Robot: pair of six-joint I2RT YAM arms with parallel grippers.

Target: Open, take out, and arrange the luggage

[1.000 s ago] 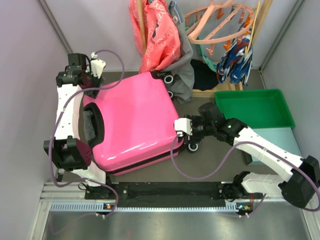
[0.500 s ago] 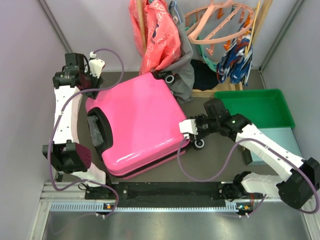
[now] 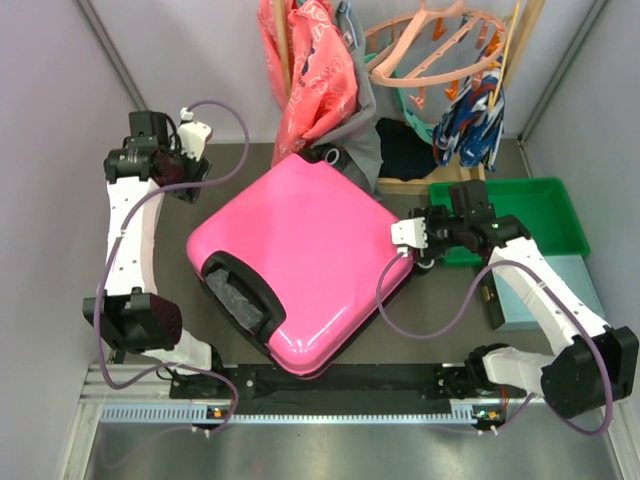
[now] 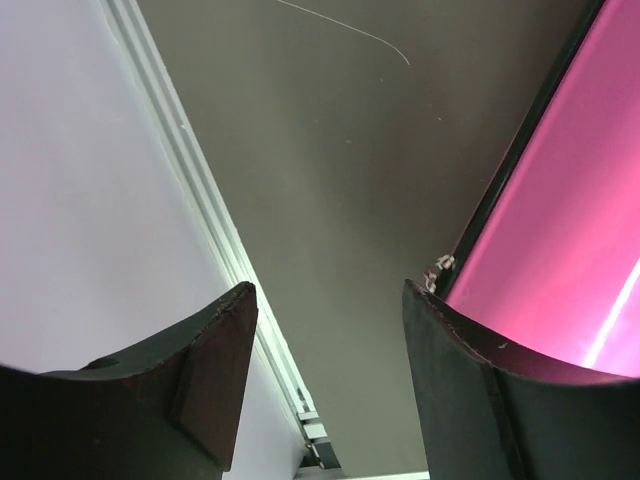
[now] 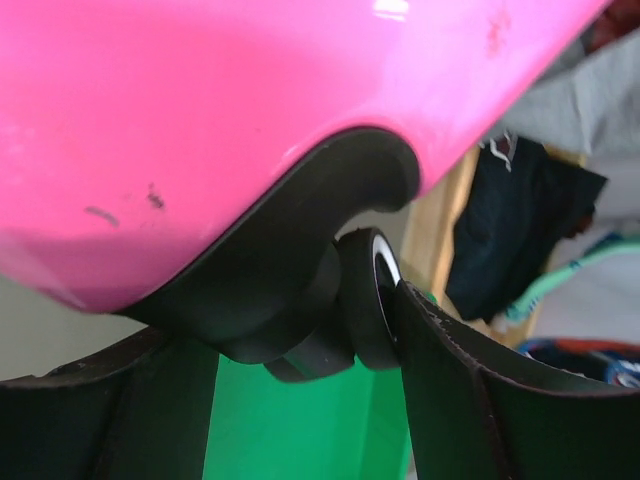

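The right pincer (image 3: 425, 240) is closed on a black wheel (image 5: 365, 295) of the luggage (image 3: 300, 250). The wheel sits tight between its two fingers. The left pincer (image 3: 185, 175) is part open and holds nothing. Bare tabletop (image 4: 330, 180), a pale rail and some white wall show between its fingers.

The luggage is big and hot pink. It lies flat and shut in the middle of the tabletop, turned like a diamond. One corner points at the near edge and one at the far edge. Its black handle (image 3: 240, 290) faces the near left. The right pincer is at its right corner. The left pincer is by its far left side, near it.

The top view shows the whole luggage and both arms, but the wheel is hard to see there. The right wrist view shows the wheel up close under the pink shell, with one finger (image 5: 450, 370) touching its side. The left wrist view shows the pink side and its thin black trim just beside one finger. I cannot tell if they touch.

A green tray (image 3: 560, 185) sits at the right edge, just behind the right pincer. A pale teal box (image 3: 545, 295) lies nearer than it. Clothes (image 3: 320, 80) and hangers (image 3: 430, 50) hang at the far edge.
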